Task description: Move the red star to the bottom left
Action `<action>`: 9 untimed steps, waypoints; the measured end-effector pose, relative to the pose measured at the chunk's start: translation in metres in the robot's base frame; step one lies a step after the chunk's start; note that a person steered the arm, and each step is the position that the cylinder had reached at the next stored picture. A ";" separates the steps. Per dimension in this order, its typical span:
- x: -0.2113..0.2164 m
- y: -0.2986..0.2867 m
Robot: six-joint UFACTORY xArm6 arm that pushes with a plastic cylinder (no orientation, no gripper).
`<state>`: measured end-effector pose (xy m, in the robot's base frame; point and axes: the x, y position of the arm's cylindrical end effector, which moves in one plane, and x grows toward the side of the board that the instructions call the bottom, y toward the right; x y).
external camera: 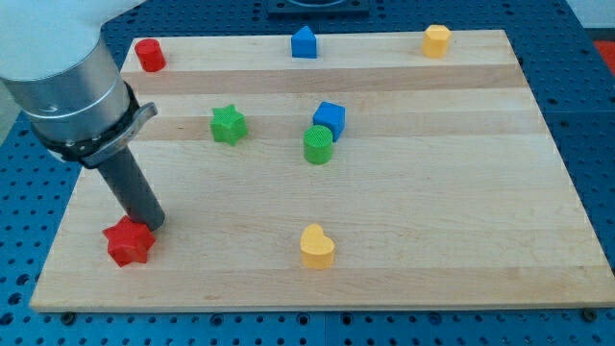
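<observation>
The red star [129, 241] lies near the board's bottom left corner. My tip [151, 223] rests on the board right at the star's upper right side, touching or almost touching it. The dark rod rises from there toward the view's upper left into the grey arm body [67, 77].
The wooden board [432, 240] carries a red cylinder [149, 55] at top left, a blue house-shaped block [305, 43] at top middle, a yellow block [436, 40] at top right, a green star [229, 125], a blue cube [330, 119] touching a green cylinder [318, 145], and a yellow heart [316, 247].
</observation>
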<state>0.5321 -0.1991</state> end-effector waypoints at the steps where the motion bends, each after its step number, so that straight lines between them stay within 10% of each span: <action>1: 0.000 -0.013; 9: -0.102 0.034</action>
